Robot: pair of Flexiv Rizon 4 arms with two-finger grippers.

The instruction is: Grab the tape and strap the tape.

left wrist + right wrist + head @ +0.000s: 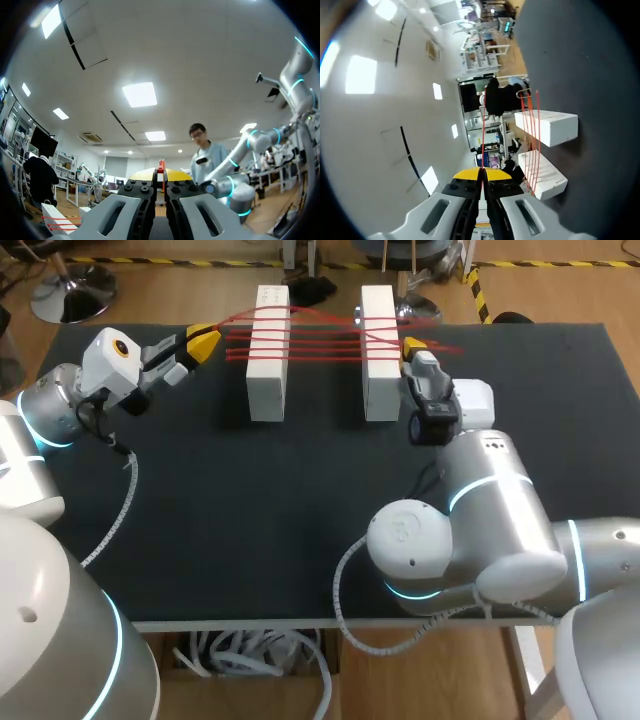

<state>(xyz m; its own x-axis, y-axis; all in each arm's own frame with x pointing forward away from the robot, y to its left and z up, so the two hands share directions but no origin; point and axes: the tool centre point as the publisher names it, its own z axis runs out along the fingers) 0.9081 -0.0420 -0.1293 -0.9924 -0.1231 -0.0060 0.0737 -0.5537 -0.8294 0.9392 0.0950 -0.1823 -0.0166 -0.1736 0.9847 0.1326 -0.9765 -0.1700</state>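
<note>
From above, red tape (320,338) crosses two white blocks (268,350); my left gripper (203,340) and right gripper (412,347) flank them. Left wrist: fingers closed on the tape. Right wrist: the same. Pulling too hard may topple a block

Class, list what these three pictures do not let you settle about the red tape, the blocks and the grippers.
Head view: what lies beneath the white blocks; the blocks cover it.
Head view: where the right gripper meets the tape; its own body covers that.
Left wrist view: the tape's path beyond the left gripper; the fingers block it.
</note>
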